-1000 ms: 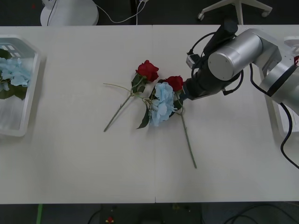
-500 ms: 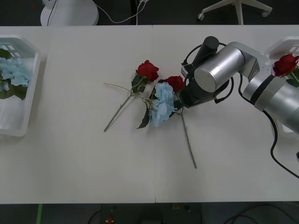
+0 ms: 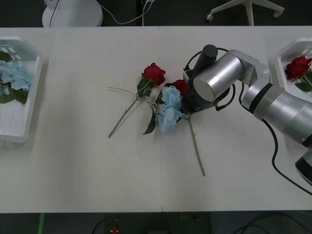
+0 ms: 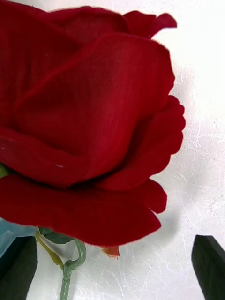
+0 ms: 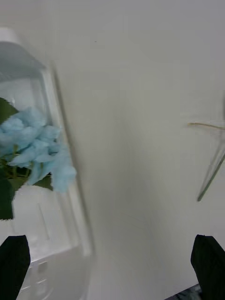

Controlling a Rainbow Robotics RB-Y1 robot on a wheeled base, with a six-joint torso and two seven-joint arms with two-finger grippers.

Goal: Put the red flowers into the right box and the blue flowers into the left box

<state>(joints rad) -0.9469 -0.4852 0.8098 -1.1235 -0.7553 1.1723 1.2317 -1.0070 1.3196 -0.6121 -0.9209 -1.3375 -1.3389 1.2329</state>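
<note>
We see two red flowers (image 3: 154,73) and one blue flower (image 3: 168,109) tangled mid-table; each box, the left box (image 3: 30,101) and the right box (image 3: 285,53), holds matching blooms.

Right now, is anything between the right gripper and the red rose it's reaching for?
Nothing visible. The right gripper is open, with the red rose directly ahead of its fingers. A blue flower lies against that rose on its left side, not between them.

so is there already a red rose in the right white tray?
Yes, a deep-red artificial rose lies inside the shallow white plastic right tray in the front view.
</note>
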